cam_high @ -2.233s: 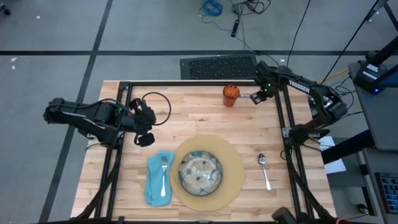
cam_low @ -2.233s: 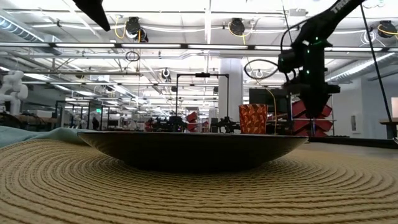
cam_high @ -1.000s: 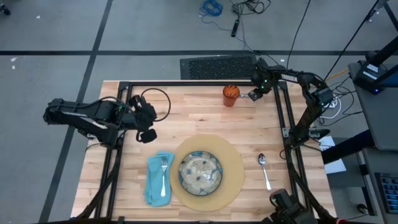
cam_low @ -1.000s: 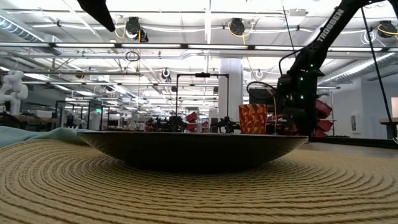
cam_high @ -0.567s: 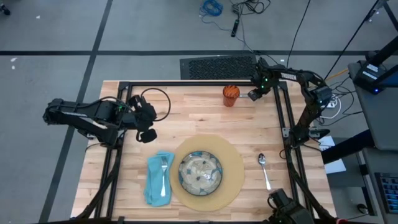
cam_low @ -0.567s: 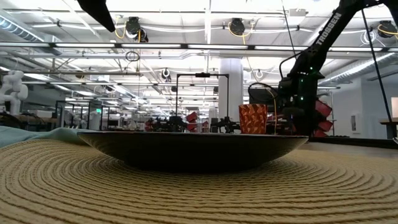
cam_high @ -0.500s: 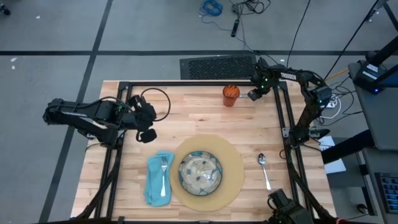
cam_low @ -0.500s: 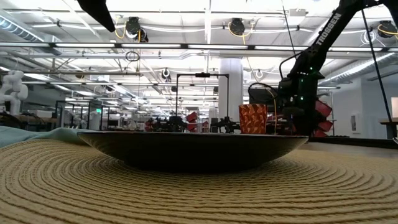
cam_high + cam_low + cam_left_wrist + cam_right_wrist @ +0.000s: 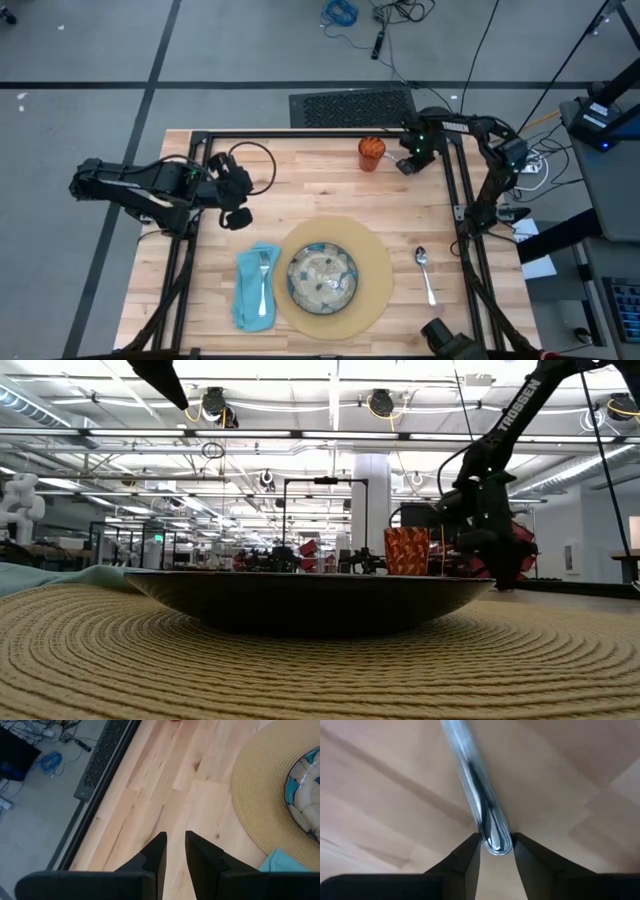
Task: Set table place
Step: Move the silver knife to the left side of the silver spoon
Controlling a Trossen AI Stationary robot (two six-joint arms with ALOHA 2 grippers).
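Note:
My right gripper (image 9: 404,166) is low over the table's far right part, just right of the small orange cup (image 9: 371,153), which stands upright on the wood. It is shut on a silver knife (image 9: 475,775), which shows best in the right wrist view. My left gripper (image 9: 235,207) hovers over the table's left part, empty, its fingers a narrow gap apart (image 9: 175,837). The teal-patterned plate (image 9: 322,277) sits on the round tan placemat (image 9: 375,270). The fork (image 9: 264,280) lies on the teal napkin (image 9: 245,295), left of the mat. The spoon (image 9: 426,272) lies right of the mat. My right gripper pinches the knife's rounded handle end (image 9: 495,842) between its two fingers, one on each side. The fingers point down at the tabletop and lie across the knife. The rest of the knife runs away from the fingers close over the wood; whether it rests on the table cannot be told.
The black metal frame (image 9: 300,133) runs along the table's edges, and its far right bars stand close to my right arm. A black cable loop (image 9: 255,165) lies near the left arm. Bare wood (image 9: 310,185) lies between the cup and the placemat.
My right gripper has come down to the tabletop beside the orange cup and shifted a little toward the near edge. The cup, plate, napkin, fork and spoon have stayed put.

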